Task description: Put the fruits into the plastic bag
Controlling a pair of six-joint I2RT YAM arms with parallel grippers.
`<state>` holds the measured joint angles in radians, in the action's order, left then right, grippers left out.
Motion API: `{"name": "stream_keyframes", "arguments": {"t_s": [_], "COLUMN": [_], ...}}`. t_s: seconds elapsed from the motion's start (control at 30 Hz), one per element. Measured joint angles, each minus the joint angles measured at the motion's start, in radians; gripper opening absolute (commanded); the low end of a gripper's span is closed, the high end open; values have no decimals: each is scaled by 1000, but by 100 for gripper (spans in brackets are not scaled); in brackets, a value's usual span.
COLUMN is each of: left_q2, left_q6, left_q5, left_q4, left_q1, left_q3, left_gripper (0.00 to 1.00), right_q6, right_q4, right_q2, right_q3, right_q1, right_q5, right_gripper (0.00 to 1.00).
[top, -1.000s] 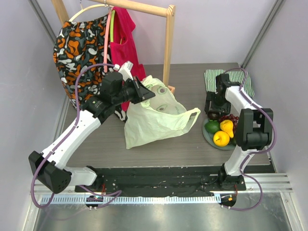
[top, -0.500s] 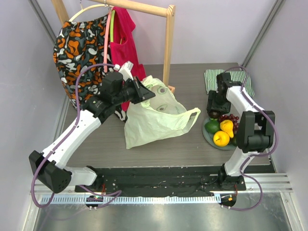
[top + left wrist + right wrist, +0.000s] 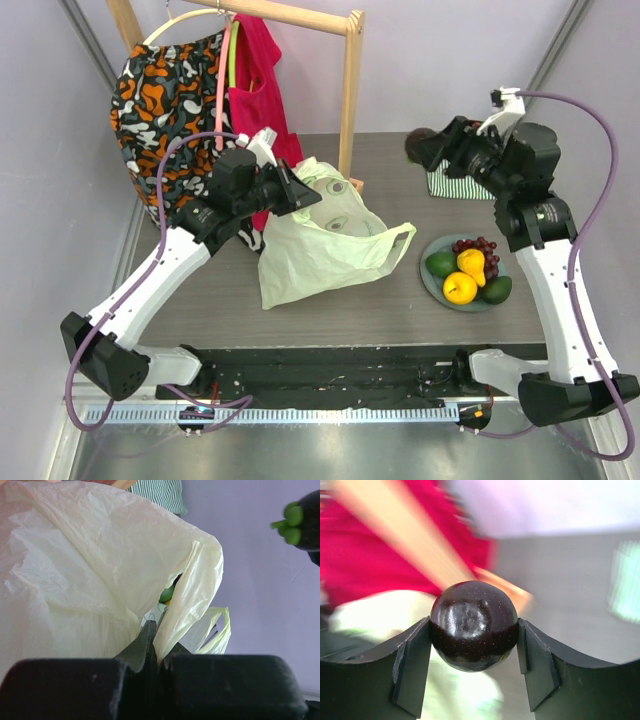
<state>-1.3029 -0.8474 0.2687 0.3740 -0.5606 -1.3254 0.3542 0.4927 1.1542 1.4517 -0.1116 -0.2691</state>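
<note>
The pale-green plastic bag (image 3: 320, 255) lies at mid-table, and my left gripper (image 3: 308, 195) is shut on its upper rim. In the left wrist view the thin film (image 3: 100, 570) is pinched between the closed jaws of the left gripper (image 3: 159, 647). My right gripper (image 3: 425, 148) hangs raised over the back of the table, right of the bag, shut on a dark mangosteen (image 3: 473, 625). On the grey plate (image 3: 470, 308) at the right lie grapes (image 3: 477, 244), a green avocado (image 3: 440, 264), a lumpy yellow fruit (image 3: 472, 264), a round yellow fruit (image 3: 460, 288) and a second avocado (image 3: 497, 289).
A wooden clothes rack (image 3: 350, 90) stands at the back, with a red garment (image 3: 262, 70) and an orange-black patterned one (image 3: 165, 90) hanging on it. A green-and-white striped cloth (image 3: 450, 185) lies folded behind the plate, under my right arm.
My right arm has risen from the plate with the mangosteen in its jaws and swung up and back towards the rack. The left arm and the bag have stayed put.
</note>
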Motion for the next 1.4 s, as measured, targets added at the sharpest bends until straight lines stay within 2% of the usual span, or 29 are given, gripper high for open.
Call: {"name": "stream_keyframes", "arguments": {"t_s": [0.13, 0.27, 0.6, 0.87, 1.0, 1.17, 1.4], "left_q2": [0, 0, 0, 0, 1, 18, 126], "left_q6": [0, 0, -4, -10, -6, -10, -10], "left_q5": [0, 0, -2, -1, -23, -61, -94], "left_q4": [2, 2, 1, -3, -1, 7, -3], "left_q1": [0, 0, 0, 0, 0, 18, 13], "left_q3": [0, 0, 0, 0, 0, 0, 7], "left_gripper": [0, 0, 0, 0, 0, 0, 0], "right_q6": [41, 37, -33, -54, -37, -46, -56], "right_q4": [-136, -162, -106, -114, -113, 3, 163], "right_q2": [1, 72, 162, 275, 381, 481, 463], "right_q3": [-10, -33, -157, -156, -151, -143, -182], "right_q1": [-134, -263, -458, -546, -557, -553, -554], "right_q5": [-125, -189, -172, -146, -126, -24, 150], "right_gripper": [32, 30, 29, 30, 29, 28, 27]}}
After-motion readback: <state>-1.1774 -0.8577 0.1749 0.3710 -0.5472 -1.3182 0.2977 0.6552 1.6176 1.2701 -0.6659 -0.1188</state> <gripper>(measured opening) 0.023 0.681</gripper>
